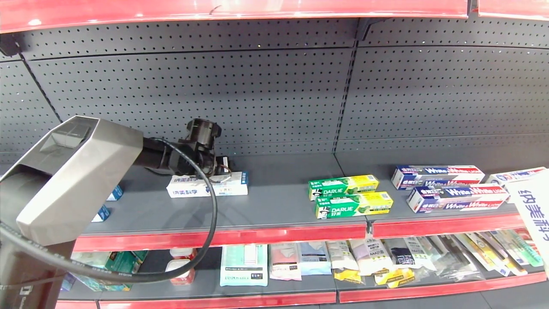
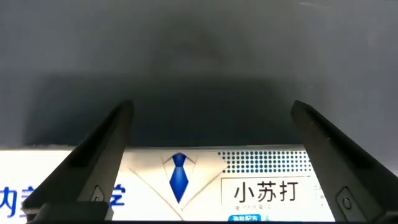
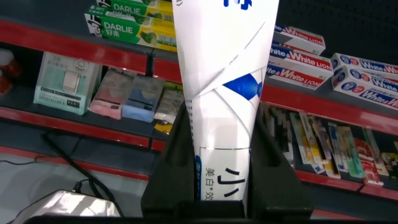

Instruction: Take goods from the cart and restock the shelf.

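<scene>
A white toothpaste box (image 1: pixel 208 186) with blue print lies flat on the grey shelf (image 1: pixel 279 206), left of centre. My left gripper (image 1: pixel 214 169) hangs right over it. In the left wrist view its dark fingers (image 2: pixel 99 162) stand wide open on either side of the box (image 2: pixel 205 180), not pressing on it. My right gripper (image 3: pixel 224 143) is shut on a second white toothpaste box (image 3: pixel 224 62), held out in front of the shelves. That box shows at the right edge of the head view (image 1: pixel 532 210).
Two green toothpaste boxes (image 1: pixel 349 197) lie mid-shelf, with blue-and-white boxes (image 1: pixel 446 191) to their right. Small blue-white boxes (image 1: pixel 103 212) sit at the left. The lower shelf (image 1: pixel 279 296) holds several packets and toothbrushes. A perforated back panel and a red upper shelf edge bound the space.
</scene>
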Controlling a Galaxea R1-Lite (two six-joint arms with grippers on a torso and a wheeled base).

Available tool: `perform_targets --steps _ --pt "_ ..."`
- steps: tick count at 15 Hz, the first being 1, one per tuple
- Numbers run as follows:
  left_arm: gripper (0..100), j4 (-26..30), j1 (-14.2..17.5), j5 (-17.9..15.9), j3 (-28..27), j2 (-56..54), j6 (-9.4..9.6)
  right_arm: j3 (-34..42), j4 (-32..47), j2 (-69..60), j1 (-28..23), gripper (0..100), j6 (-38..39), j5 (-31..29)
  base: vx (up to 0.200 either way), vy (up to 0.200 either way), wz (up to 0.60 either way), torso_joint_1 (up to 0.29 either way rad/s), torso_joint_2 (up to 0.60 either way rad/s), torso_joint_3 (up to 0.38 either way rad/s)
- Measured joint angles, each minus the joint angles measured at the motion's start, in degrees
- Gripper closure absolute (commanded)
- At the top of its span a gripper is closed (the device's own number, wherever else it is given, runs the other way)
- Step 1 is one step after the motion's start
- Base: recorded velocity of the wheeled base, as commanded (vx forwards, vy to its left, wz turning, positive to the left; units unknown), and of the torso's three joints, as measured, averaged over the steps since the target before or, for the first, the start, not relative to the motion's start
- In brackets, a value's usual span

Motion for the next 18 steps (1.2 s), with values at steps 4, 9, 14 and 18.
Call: perform_targets --steps 4,9,14,18 --pt "0 -0.4 0.0 -0.2 2.3 -0.1 0.0 0.5 0.0 0.2 0.0 100 0.0 0.0 0.0 0.0 0.0 0.0 0.0 0.0" --pt "0 -2.1 -0.2 -1.1 3.4 -0.1 0.09 0.7 0.0 0.6 0.0 100 0.0 0.0 0.0 0.0 0.0 0.0 0.0 0.0" --pt "0 -1.7 -0.4 -1.9 4.4 -1.2 0.37 0.7 0.0 1.4 0.0 100 0.0 0.1 0.0 0.0 0.0 0.0 0.0 0.0" --pt "0 -2.1 -0.4 -2.2 8.7 -3.4 0.39 0.7 0.0 2.0 0.0 100 0.0 0.1 0.0 0.0 0.0 0.0 0.0 0.0"
